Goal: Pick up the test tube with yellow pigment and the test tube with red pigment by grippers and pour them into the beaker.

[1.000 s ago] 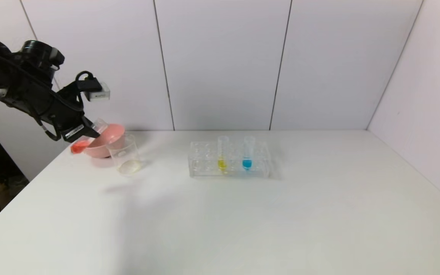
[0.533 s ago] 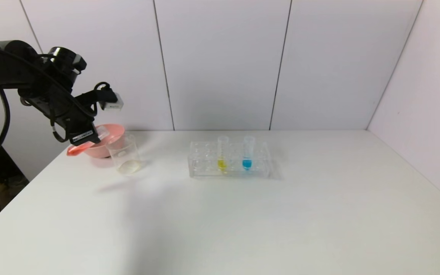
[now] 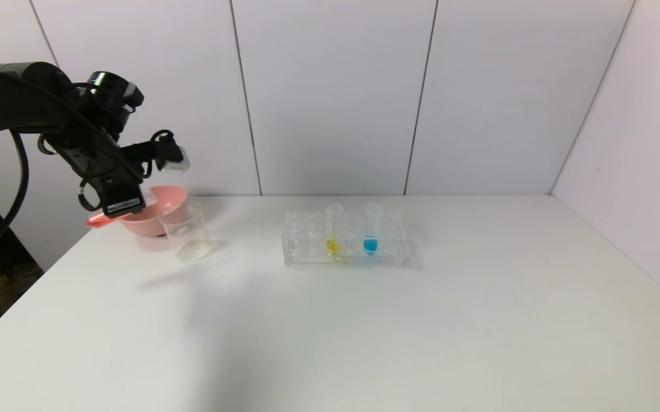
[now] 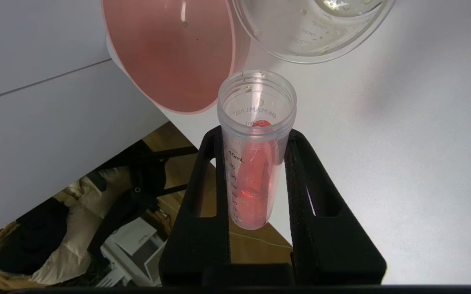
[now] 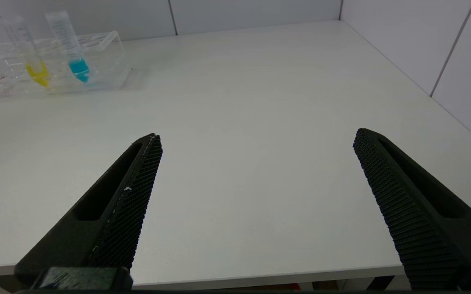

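My left gripper [image 3: 128,205] is shut on the test tube with red pigment [image 3: 96,219] and holds it almost level in the air at the table's far left. Its red tip sticks out to the left and its mouth points at the pink bowl [image 3: 161,210]. In the left wrist view the tube [image 4: 255,171] sits between the black fingers [image 4: 213,171], with red liquid spread along it. Its open mouth is near the bowl [image 4: 170,53] and the beaker [image 4: 313,28]. The beaker [image 3: 186,232] stands just right of the bowl. The test tube with yellow pigment [image 3: 334,234] stands in the rack [image 3: 307,252]. My right gripper [image 5: 255,139] is open, low over the table's near edge.
A blue-tipped tube [image 3: 371,232] stands beside the yellow one in the clear rack, also in the right wrist view [image 5: 70,45]. The white table [image 3: 364,332] is walled at the back and right. Its left edge drops off beside the bowl.
My left gripper has shifted right and turned at the wrist. The red tube has tipped a little closer to level, and its red tip has swung a little further out to the left.
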